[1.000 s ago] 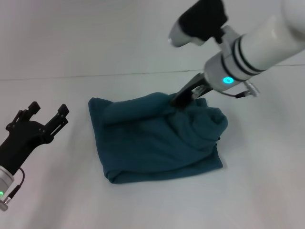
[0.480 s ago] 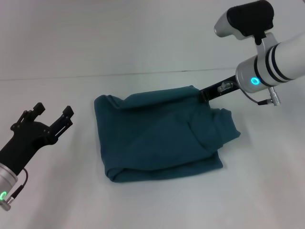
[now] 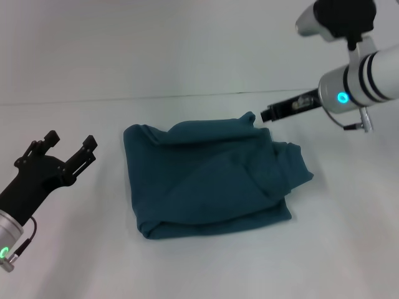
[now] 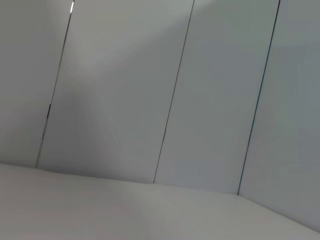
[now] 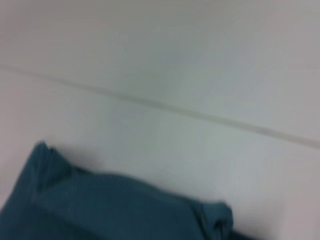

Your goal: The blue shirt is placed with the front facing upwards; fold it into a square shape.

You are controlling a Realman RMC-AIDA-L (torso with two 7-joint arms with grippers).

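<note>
Blue shirt (image 3: 209, 180) folded on the table (image 3: 187, 268), no lettering visible. My right gripper (image 3: 269, 114) just beside its corner, fingers' state unclear; my left gripper (image 3: 62, 146) spread, empty.

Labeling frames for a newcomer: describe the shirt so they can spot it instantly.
On the white table, between the two arms, lies the blue shirt, a dark teal bundle folded to a rough square. The right gripper hangs just off its far right corner; the left gripper waits open, apart from it. It is the only coloured cloth there, lumpy along its right edge.
</note>
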